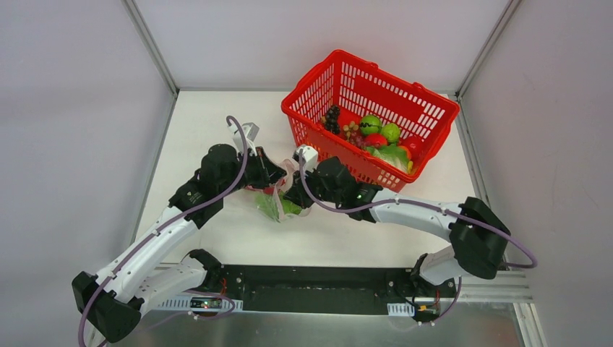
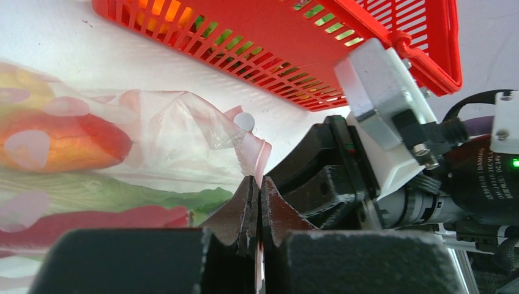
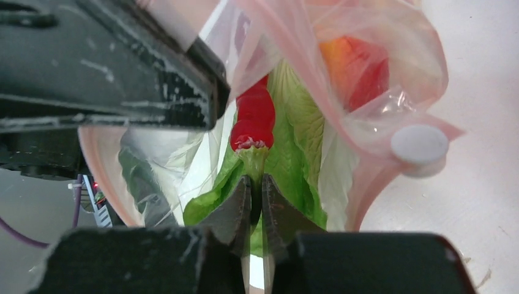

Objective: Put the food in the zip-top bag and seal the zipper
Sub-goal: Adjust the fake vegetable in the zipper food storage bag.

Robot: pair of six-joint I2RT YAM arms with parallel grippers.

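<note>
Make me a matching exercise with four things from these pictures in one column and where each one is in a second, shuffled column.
Things:
1. red basket
2. zip-top bag
3. dark grapes
4. red chili

Places:
A. inside the bag
B. far right part of the table
C. pinched by the left end effector
D. in the basket

Pairs: 1-B, 2-C, 3-D, 4-A

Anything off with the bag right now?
Yes: the bag lies crumpled between the left tool and right tool, and its pink zipper strip is bent over by the white slider rather than straight.
</note>
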